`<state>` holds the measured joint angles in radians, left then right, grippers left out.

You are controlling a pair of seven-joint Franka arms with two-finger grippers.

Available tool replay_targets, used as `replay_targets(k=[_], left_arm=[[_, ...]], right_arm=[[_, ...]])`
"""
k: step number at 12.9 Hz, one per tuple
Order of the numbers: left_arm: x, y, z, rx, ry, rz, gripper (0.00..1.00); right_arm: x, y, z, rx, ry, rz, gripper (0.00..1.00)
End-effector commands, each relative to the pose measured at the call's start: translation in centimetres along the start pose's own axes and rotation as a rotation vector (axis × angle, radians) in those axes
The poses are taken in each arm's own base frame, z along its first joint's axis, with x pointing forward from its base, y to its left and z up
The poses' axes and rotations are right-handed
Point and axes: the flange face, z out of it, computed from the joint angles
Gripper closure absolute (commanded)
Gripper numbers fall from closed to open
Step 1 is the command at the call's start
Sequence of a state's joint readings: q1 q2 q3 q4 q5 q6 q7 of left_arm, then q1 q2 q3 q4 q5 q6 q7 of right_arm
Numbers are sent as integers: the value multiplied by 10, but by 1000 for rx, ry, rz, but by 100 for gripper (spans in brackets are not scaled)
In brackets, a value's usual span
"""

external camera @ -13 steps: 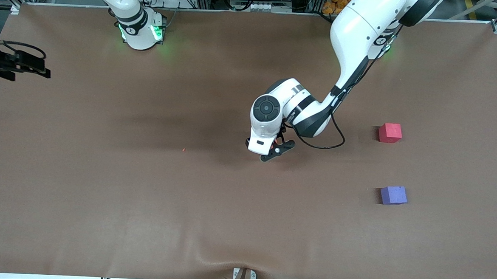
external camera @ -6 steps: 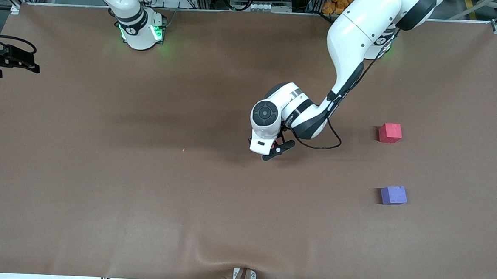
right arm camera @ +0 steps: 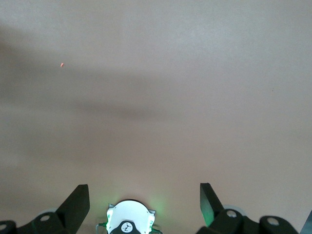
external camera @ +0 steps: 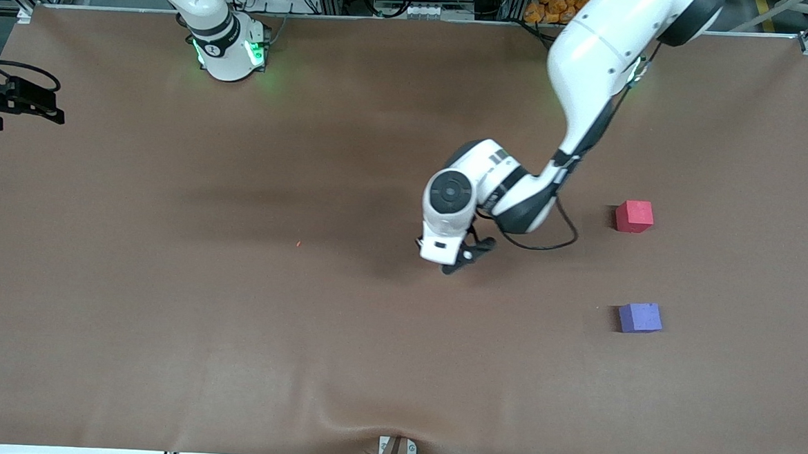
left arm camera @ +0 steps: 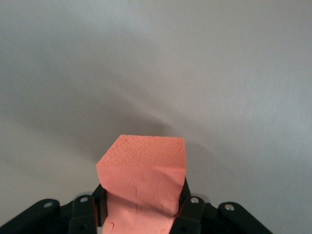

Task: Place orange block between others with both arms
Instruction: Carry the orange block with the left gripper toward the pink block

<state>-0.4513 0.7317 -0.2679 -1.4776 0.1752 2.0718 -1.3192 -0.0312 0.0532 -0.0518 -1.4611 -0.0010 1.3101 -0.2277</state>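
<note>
Red cube (external camera: 634,216), purple cube (external camera: 640,317), apart

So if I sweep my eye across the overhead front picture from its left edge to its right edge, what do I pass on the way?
right gripper, open, at the table's edge → right arm's green-lit base → left gripper, shut on the orange block → the red cube and purple cube, about level with each other.

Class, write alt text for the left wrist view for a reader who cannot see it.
The left gripper is shut on the orange block, whose textured top face fills the lower middle of the picture. Under it lies only the plain table surface with soft shadows.
</note>
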Motion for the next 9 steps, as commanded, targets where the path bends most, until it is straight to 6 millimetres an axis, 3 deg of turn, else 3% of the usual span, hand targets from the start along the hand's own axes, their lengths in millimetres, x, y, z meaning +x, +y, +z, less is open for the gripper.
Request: replay_targets(k=[1, 3, 7, 8, 9], left_arm=[[56, -54, -53, 56, 21, 103, 100], [110, -112, -77, 81, 10, 213, 100], [233, -248, -68, 82, -66, 468, 100], [252, -272, -64, 75, -78, 504, 100], [258, -286, -55, 74, -92, 522, 100]], right_arm=[[-6, -5, -14, 24, 33, 32, 0], [-6, -9, -18, 55, 47, 28, 0], [-7, -6, -17, 67, 42, 44, 0], [-7, -5, -17, 59, 40, 46, 0], [-7, -4, -16, 58, 31, 47, 0]])
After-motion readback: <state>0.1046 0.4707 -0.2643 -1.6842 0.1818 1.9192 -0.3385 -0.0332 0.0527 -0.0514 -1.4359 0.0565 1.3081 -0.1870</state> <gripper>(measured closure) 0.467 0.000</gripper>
